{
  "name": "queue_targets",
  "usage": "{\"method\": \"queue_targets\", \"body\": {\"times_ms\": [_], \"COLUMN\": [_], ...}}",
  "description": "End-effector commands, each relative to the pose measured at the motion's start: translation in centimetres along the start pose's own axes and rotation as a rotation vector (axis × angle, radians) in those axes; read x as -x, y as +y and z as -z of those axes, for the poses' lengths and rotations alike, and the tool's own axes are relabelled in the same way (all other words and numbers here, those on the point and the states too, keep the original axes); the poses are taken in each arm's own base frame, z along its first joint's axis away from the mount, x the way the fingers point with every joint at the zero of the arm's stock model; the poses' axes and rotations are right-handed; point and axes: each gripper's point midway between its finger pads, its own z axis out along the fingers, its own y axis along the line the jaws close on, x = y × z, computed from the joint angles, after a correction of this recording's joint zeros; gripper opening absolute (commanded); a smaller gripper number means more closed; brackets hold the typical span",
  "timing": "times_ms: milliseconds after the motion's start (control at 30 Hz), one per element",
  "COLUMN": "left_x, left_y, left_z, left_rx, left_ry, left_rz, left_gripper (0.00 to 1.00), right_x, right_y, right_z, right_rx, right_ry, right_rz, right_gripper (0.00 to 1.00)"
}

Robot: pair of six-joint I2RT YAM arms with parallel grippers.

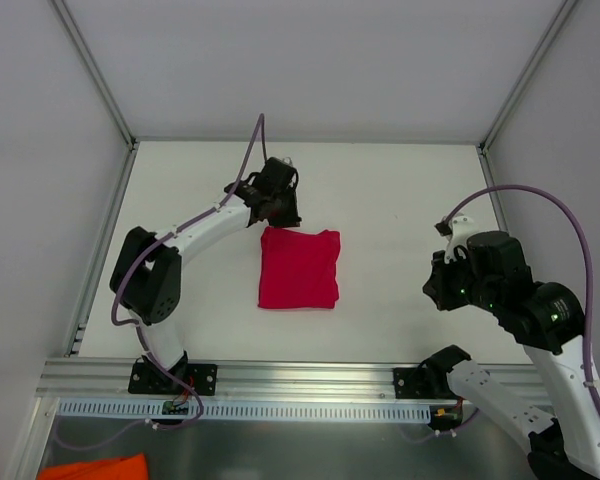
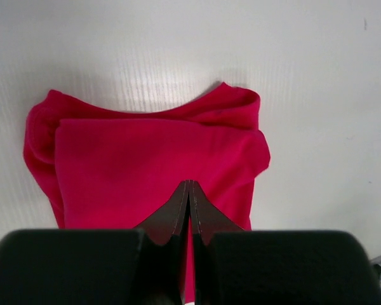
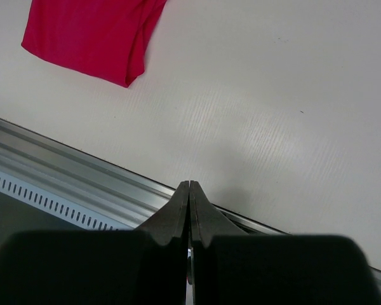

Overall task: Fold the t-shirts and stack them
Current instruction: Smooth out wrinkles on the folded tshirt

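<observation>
Red t-shirt point(image 1: 298, 268) lies folded into a rough square bundle on the white bench point(image 1: 410, 190), about mid-bench and a bit left of centre, flat, with nothing on top of it. Layers are visible in the left wrist view: a top panel over a lower layer that sticks out along one side, and a curved, rolled edge on the side away from the tool. The left tool point(image 2: 189, 184) is at the shirt's far edge, with the arm reaching in from the left base. Its jaws are pressed together with no gap and no fabric between them. The tips sit over the red cloth in its own view; can't tell whether they touch the fabric or sit just above it. The right tool point(image 3: 189, 185) is also closed, jaws tip to tip, holding nothing, over bare bench at the near right and close to the aluminium rail point(image 1: 310, 378) along the near edge. It is well apart from the shirt, and only its near edge with two corners shows at the top left of the right wrist view. A purple cable point(image 1: 540, 200) loops above the right arm. An orange cloth point(image 1: 90, 468) lies off the bench below the rail at the near left corner, partly cut off by the frame.
</observation>
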Motion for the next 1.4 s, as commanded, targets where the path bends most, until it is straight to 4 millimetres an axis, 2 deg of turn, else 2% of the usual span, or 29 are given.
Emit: {"method": "queue_targets", "body": {"times_ms": [0, 133, 167, 200, 233, 267, 300, 333, 367, 400, 433, 467, 500, 533, 567, 667, 800, 933, 1033, 1167, 1267, 1367], "left_x": [-1.2, -4.4, -4.7, -6.0, -5.6, -5.8, -7.1, -7.0, -6.6, -7.4, -7.0, -7.2, -7.4, -6.7, -6.8, -7.2, -7.0, -7.5, -8.1, -9.3, -9.4, -9.0], "left_y": [-1.6, -1.5, -1.5, -0.6, -0.4, 0.2, 1.8, 2.8, 2.8, 3.5, 4.2, 5.2, 6.0, 6.0, 6.1, 8.0, 8.7, 9.3, 10.4, 11.4, 11.4, 12.0], "left_z": [1.1, 0.9, 1.5, 1.5, 2.8, 3.2, 3.5, 4.0, 5.6, 5.9, 7.1, 7.5, 8.1, 9.7, 10.1, 11.5, 12.9, 13.7, 13.9, 13.1, 13.2, 13.2], "left_rx": [-0.119, -0.148, -0.154, -0.128, -0.127, -0.109, -0.068, -0.033, -0.056, -0.048, -0.034, -0.010, 0.007, -0.027, -0.051, -0.044, -0.095, -0.100, -0.068, -0.081, -0.100, -0.091], "left_ry": [0.033, 0.106, 0.107, 0.123, 0.080, 0.063, 0.068, 0.030, -0.002, 0.005, -0.025, -0.028, -0.036, -0.085, -0.096, -0.136, -0.207, -0.210, -0.208, -0.187, -0.190, -0.196], "left_rz": [0.029, 0.057, 0.072, 0.086, 0.094, 0.128, 0.149, 0.166, 0.181, 0.198, 0.208, 0.231, 0.250, 0.267, 0.292, 0.332, 0.355, 0.397, 0.383, 0.426, 0.444, 0.443], "left_gripper": [0.00, 0.00, 0.00, 0.00, 0.00, 0.00, 0.00, 0.00, 0.00, 0.06, 0.41, 0.67, 0.83, 0.99, 0.99, 0.99, 0.99, 0.99, 0.99, 0.99, 0.99, 0.99], "right_x": [0.5, 0.1, 0.2, 0.4, 1.0, 1.3, 1.6, 1.9, 2.7, 3.1, 3.5, 4.3, 4.7, 5.0, 5.5, 6.2, 5.8, 5.2, 4.8, 4.0, 3.2, 3.2], "right_y": [1.1, 1.3, 1.3, 1.3, 1.5, 1.6, 1.5, 1.6, 1.6, 1.2, 1.1, 0.1, -0.3, -1.0, -2.3, -3.7, -3.9, -4.7, -4.6, -4.3, -4.3, -4.4], "right_z": [-0.5, -2.2, -2.8, -3.1, -3.8, -4.1, -4.5, -4.7, -5.1, -5.5, -5.7, -6.1, -6.2, -6.4, -6.4, -6.9, -8.1, -7.8, -7.8, -7.9, -8.2, -8.0], "right_rx": [0.058, 0.062, 0.055, 0.055, 0.059, 0.058, 0.055, 0.052, 0.049, 0.026, 0.019, -0.040, -0.065, -0.101, -0.176, -0.260, -0.277, -0.300, -0.268, -0.227, -0.217, -0.222], "right_ry": [-0.020, 0.031, 0.029, 0.028, 0.023, 0.020, 0.015, 0.008, -0.014, -0.021, -0.032, -0.057, -0.066, -0.071, -0.081, -0.060, -0.032, -0.035, -0.032, -0.017, 0.008, -0.005], "right_rz": [-0.016, -0.026, -0.032, -0.038, -0.047, -0.051, -0.054, -0.060, -0.062, -0.062, -0.059, -0.055, -0.044, -0.037, -0.023, -0.036, -0.055, -0.101, -0.127, -0.142, -0.144, -0.161], "right_gripper": [0.01, 0.01, 0.02, 0.05, 0.09, 0.10, 0.10, 0.20, 0.27, 0.32, 0.49, 0.63, 0.80, 0.99, 1.00, 1.00, 1.00, 1.00, 1.00, 1.00, 1.00, 1.00]}}
